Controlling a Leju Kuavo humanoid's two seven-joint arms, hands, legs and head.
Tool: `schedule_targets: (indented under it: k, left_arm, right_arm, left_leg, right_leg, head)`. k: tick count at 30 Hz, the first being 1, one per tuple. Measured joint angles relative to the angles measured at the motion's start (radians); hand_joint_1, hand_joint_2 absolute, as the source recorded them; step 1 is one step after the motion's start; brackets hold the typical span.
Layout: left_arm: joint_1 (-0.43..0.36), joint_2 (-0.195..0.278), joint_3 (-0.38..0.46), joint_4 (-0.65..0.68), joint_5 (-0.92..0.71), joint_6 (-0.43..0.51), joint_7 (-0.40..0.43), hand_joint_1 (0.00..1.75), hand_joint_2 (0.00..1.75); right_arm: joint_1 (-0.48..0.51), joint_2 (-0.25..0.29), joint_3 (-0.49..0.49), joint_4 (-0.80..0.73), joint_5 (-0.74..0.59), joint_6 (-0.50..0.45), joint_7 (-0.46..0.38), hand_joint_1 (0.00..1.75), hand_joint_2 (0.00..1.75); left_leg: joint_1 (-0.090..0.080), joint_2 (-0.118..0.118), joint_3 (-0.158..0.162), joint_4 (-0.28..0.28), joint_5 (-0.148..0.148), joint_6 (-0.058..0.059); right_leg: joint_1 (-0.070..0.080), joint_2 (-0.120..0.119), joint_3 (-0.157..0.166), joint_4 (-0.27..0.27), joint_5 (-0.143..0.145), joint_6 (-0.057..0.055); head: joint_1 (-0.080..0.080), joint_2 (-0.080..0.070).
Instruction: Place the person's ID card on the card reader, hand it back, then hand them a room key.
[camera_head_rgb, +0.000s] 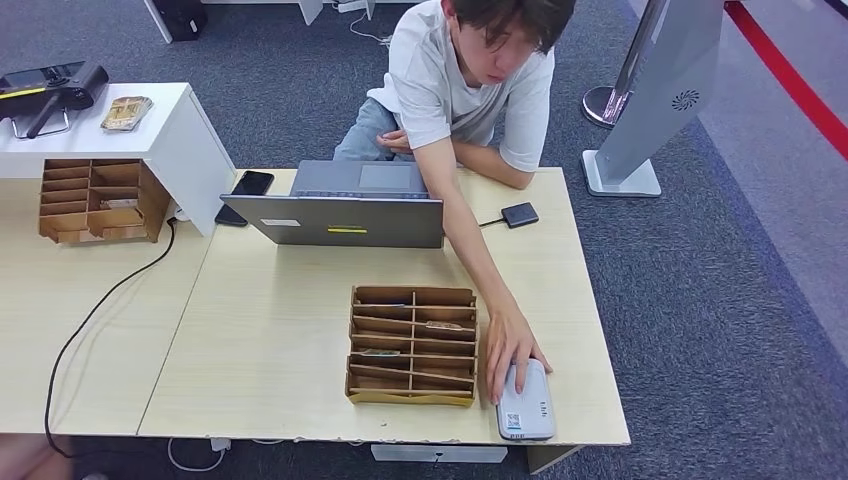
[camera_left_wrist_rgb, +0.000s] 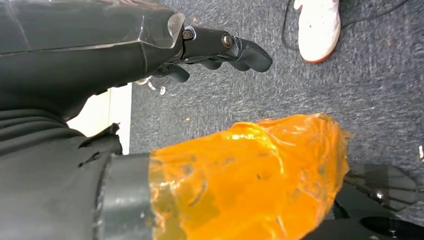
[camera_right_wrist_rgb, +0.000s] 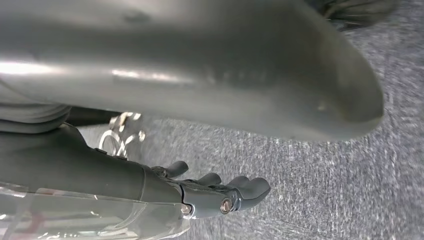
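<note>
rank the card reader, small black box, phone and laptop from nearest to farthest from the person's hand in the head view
1. Card reader: directly under the person's hand, near the table's front edge.
2. Small black box: behind the hand, along the forearm.
3. Laptop: at the back, in the middle.
4. Phone: farthest, just left of the laptop.

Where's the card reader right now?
In the head view the white card reader lies at the desk's near right corner, just right of the brown slotted organizer, with the person's hand resting on its far end.
</note>
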Motion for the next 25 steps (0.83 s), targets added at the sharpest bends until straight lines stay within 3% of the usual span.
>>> schedule_targets:
  k: [8, 25]
  left_arm:
    - [0.0, 0.0, -0.004, 0.0, 0.004, -0.032, 0.039, 0.0, 0.0]
    - [-0.001, 0.005, -0.036, 0.0, -0.021, -0.054, -0.032, 0.0, 0.0]
  right_arm:
    - [0.001, 0.037, 0.12, 0.02, 0.146, 0.044, 0.073, 0.0, 0.0]
    - [0.003, 0.046, 0.183, 0.025, 0.166, 0.029, 0.107, 0.0, 0.0]
  left_leg:
    - [0.0, 0.0, 0.001, 0.0, 0.0, 0.0]
    - [0.0, 0.0, 0.001, 0.0, 0.0, 0.0]
  right_leg:
    - [0.0, 0.0, 0.0, 0.0, 0.0, 0.0]
    - [0.0, 0.0, 0.0, 0.0, 0.0, 0.0]
  head:
    - [0.0, 0.0]
    - [0.0, 0.0]
